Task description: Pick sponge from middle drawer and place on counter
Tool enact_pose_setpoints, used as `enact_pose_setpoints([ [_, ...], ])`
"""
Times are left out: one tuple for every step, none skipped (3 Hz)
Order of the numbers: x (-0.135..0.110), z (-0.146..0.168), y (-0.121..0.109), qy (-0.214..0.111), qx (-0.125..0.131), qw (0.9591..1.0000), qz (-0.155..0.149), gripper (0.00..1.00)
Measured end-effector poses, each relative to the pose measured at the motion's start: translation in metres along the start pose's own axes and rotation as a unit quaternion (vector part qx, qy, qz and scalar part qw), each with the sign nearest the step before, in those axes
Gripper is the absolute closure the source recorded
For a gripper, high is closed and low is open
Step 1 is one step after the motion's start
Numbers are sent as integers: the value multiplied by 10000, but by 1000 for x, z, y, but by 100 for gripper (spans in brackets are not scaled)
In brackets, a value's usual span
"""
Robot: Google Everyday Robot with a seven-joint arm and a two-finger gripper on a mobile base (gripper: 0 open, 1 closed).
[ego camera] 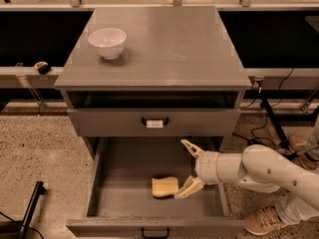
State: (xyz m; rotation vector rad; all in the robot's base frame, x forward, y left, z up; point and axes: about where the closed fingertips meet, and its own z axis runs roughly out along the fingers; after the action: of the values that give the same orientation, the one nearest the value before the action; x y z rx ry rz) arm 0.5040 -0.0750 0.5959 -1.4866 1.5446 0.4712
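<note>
The middle drawer stands open at the near side of the grey cabinet, its flat floor in full view and its dark handle at the bottom edge of the view. The sponge lies flat on that floor, slightly right of centre and nearer the drawer's front wall than its back. The gripper is inside the drawer on the right, carried by a white arm that reaches in from the right; its cream fingers are spread wide, holding nothing. One finger points toward the far left near the drawer's back and the other angles down to the sponge's right edge, where it is touching or just short of touching. Above the open drawer is a closed drawer front whose handle bears a white tag. The counter carries a white bowl on its left side. A person's shoe shows on the speckled floor at the near right, below the arm.
</note>
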Motion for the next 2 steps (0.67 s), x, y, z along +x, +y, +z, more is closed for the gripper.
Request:
enact_pose_setpoints([
  [32,26,-13,139,143,9998,-73,0],
  [33,28,-14,125,145,9998,-64,0],
])
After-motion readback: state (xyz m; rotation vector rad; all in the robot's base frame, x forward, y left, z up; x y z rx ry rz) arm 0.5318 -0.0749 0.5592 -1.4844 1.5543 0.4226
